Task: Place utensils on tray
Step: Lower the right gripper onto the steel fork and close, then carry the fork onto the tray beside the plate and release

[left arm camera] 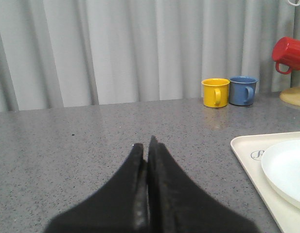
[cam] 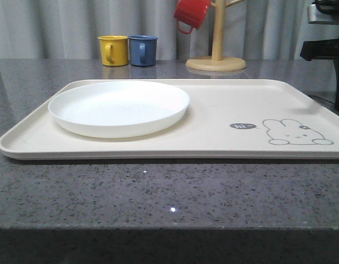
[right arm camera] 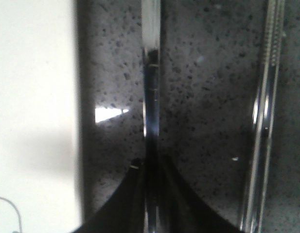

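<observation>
**Right tool on a steel utensil beside the tray**

Right tool [right arm camera: 150, 167]: clenched on a slim polished handle [right arm camera: 150, 97] that runs straight away from the fingertips over the speckled grey desk [right arm camera: 208, 97]. Which utensil this is I cannot tell; the working end is out of view. A second bright piece, probably the chopsticks [right arm camera: 264, 126], lies parallel on the desk, apart from the first. The cream tray [right arm camera: 33, 97] edge sits just beside the gripped handle.

Left tool [left arm camera: 147, 148]: clenched on nothing, hovering over bare desk off the tray's left edge.

Tray [cam: 224, 137] takes up the desk's middle. The white plate [cam: 118, 107] rests on its left half; the right half is bare.

Handling, as judged: rigid metal, light, mirror-smooth and likely slippery, thin and low against the desk. Not fragile. A pinch across the handle near mid-length should keep it from tipping or swivelling.

Writing: "hi" [cam: 243, 126] in a dark bubble beside the rabbit drawing [cam: 298, 133]. A grey script letter [left arm camera: 257, 155] shows at the tray corner, cut off by the plate.
</observation>
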Robot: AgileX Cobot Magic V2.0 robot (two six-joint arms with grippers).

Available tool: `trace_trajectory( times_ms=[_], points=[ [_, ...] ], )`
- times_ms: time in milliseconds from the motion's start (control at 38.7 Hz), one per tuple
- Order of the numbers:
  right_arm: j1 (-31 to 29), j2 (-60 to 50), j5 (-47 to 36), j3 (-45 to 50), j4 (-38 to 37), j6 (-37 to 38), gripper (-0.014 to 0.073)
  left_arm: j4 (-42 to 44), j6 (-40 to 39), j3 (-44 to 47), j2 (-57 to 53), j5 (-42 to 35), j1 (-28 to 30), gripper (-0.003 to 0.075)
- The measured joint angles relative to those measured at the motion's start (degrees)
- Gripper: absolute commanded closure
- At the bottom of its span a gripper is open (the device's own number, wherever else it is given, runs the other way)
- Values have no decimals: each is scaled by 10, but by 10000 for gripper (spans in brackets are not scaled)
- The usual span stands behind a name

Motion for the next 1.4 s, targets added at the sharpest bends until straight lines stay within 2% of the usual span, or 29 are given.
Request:
trace_trajectory(
  times_ms=[233, 362, 543, 749, 853, 1059, 1395],
  points=[
    [2, -14, 47, -58, 0, 0, 650, 0, 0, 0, 0, 0, 0, 738],
    [21, -36, 77, -95, -3, 1, 652, 0, 0, 0, 0, 0, 0, 738],
    [109, -43, 109, -136, -18, 48, 652, 0, 0, 0, 0, 0, 0, 738],
    [225, -35, 97, -140, -40, 146, 652, 0, 0, 0, 0, 0, 0, 738],
    [252, -14, 80, -140, -40, 194, 652, 0, 0, 0, 0, 0, 0, 738],
    [258, 32, 45, -140, -37, 254, 652, 0, 0, 0, 0, 0, 0, 738],
    [258, 83, 14, -140, -18, 266, 652, 0, 0, 0, 0, 0, 0, 738]
  ],
)
